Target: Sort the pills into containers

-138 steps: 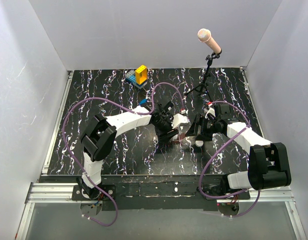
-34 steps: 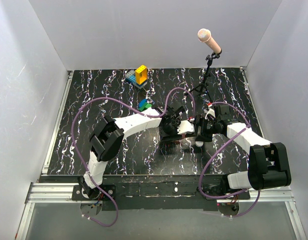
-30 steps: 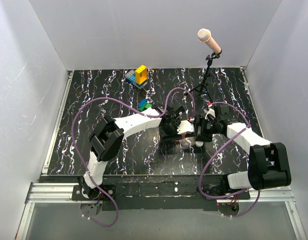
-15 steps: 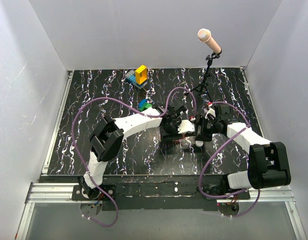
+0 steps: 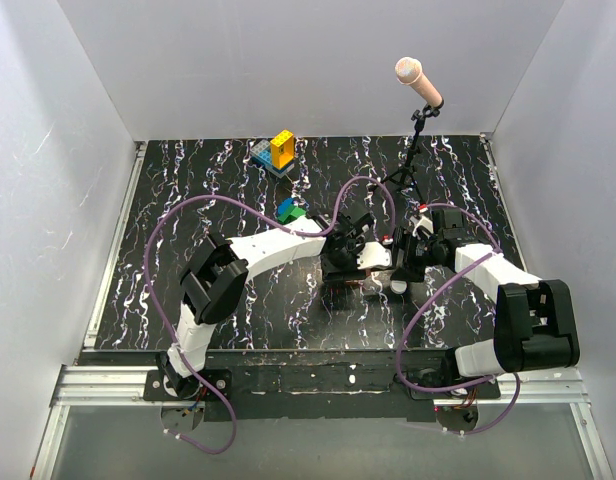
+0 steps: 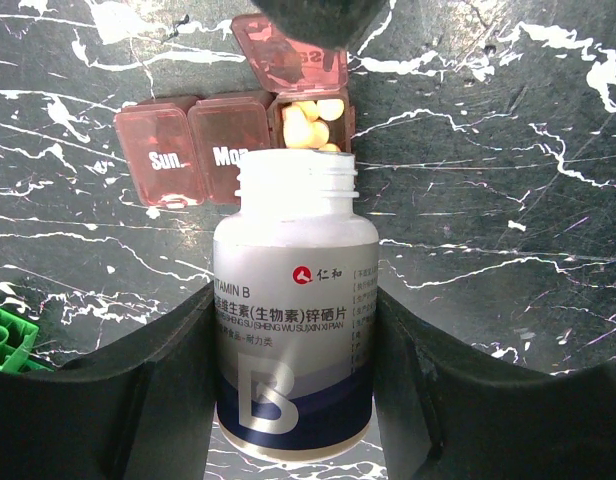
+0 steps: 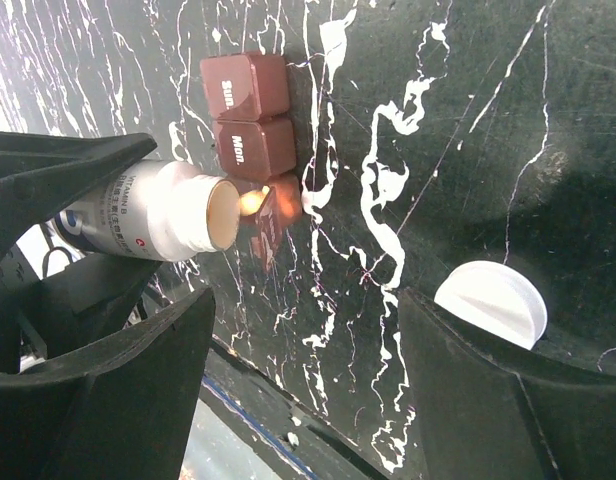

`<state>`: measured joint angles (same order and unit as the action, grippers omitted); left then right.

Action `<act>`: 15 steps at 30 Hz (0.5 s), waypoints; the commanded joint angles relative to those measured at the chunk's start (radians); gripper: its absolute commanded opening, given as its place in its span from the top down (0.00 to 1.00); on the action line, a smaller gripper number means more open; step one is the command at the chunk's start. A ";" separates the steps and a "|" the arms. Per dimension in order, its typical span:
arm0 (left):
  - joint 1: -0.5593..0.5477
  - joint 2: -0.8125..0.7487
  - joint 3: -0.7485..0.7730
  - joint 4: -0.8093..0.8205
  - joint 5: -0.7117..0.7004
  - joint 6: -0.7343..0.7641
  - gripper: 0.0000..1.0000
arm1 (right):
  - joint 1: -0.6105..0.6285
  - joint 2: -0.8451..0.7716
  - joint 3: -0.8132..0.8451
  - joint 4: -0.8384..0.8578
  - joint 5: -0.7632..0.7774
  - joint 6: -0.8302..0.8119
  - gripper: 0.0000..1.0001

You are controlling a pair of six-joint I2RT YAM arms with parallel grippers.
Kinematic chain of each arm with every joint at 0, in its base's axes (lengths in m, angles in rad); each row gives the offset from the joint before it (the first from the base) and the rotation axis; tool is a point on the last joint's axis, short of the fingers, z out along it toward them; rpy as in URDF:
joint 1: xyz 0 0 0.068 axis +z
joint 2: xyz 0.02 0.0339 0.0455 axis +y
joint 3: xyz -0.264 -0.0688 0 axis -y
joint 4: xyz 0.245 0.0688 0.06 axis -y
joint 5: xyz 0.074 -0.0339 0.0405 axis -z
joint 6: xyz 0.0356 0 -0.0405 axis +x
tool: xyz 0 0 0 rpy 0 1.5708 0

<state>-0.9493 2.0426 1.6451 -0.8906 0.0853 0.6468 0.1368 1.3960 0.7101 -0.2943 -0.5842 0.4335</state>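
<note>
- Tabletop point(image 5: 188, 190) under the pill box point(image 6: 238, 140): glossy black, white-veined.
- Your left gripper point(image 6: 293, 330) clamps a smooth white bottle point(image 6: 293, 290), its uncapped mouth at the box's open cell.
- Your right gripper point(image 7: 303, 310) gapes wide, empty, near the box.
- Box: translucent reddish-brown plastic, square cells; "Sun." and "Mon." lids shut.
- Round white cap point(image 7: 491, 300) lies apart from it.
- Yellow pills point(image 6: 308, 118) sit in the open cell.

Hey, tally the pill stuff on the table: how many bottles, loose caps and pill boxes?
Pill bottle: 1
Loose white cap: 1
Pill box: 1
Total: 3
</note>
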 commanded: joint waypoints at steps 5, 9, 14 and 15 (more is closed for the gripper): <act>-0.002 -0.100 -0.045 0.070 -0.002 -0.010 1.00 | -0.005 -0.017 -0.004 0.015 -0.026 -0.004 0.20; 0.000 -0.160 -0.122 0.153 0.005 -0.025 1.00 | -0.005 -0.023 -0.001 0.007 -0.029 -0.004 0.20; 0.014 -0.200 -0.171 0.199 0.025 -0.047 1.00 | -0.005 -0.029 0.000 0.001 -0.031 -0.006 0.20; 0.015 -0.209 -0.185 0.209 0.030 -0.053 1.00 | -0.005 -0.032 0.000 -0.002 -0.031 -0.007 0.20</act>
<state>-0.9447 1.9362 1.4960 -0.7650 0.0891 0.6189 0.1368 1.3949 0.7101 -0.2893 -0.5915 0.4343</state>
